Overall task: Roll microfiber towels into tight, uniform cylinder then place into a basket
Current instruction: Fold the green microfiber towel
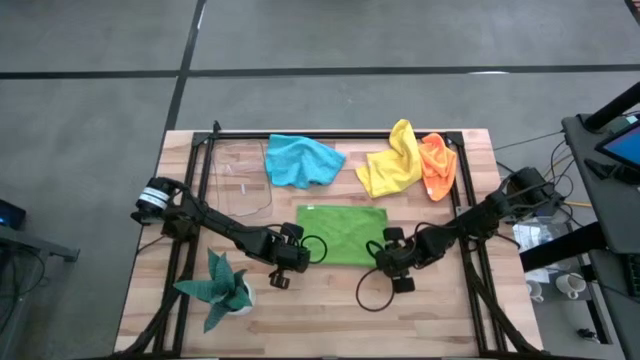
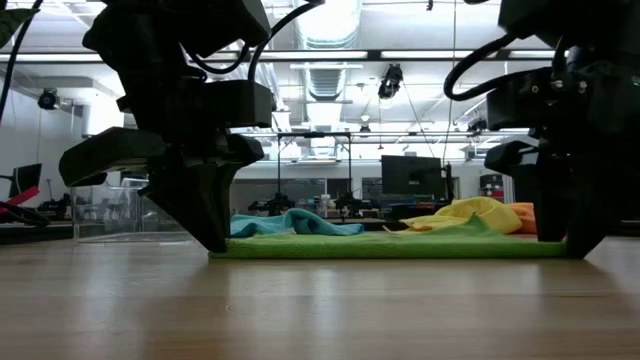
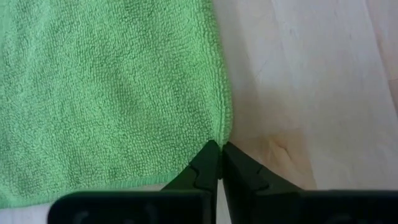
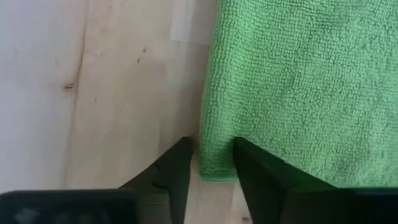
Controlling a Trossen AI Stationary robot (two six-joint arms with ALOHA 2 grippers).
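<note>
**Two grippers take the near corners of a green towel**

Centre of the high view: the lime green towel (image 1: 342, 233) lies flat on the wooden desk (image 1: 450, 320), a neat rectangle. The left gripper (image 1: 297, 252) sits at its lower-left corner, fingers pressed together w/ the towel's edge caught between the tips; the left wrist view shows the hem puckered right at the point where they meet. The right gripper (image 1: 392, 252) is at the lower-right corner, fingers part spread, straddling the towel's side edge close to the corner, one finger on bare wood & one over the cloth, not yet clamped.

Upper part of the frame: the blue towel (image 1: 301, 160) lies crumpled at centre-left, the yellow towel (image 1: 391, 165) and orange towel (image 1: 437, 165) are heaped touching each other at upper right. The clear basket (image 1: 240, 180) stands just left of the blue one, nothing seen in it. A potted plant (image 1: 222, 285) sits lower left.

Handling, as a judgement: the cloth looks light, soft & limp, w/ a grippy pile, so it will sag or bunch if lifted by one point. Best hold appears to be both near corners at the hem, kept level, so the near edge can fold over evenly and start a tight roll. Risk: uneven pull skews the cylinder.
</note>
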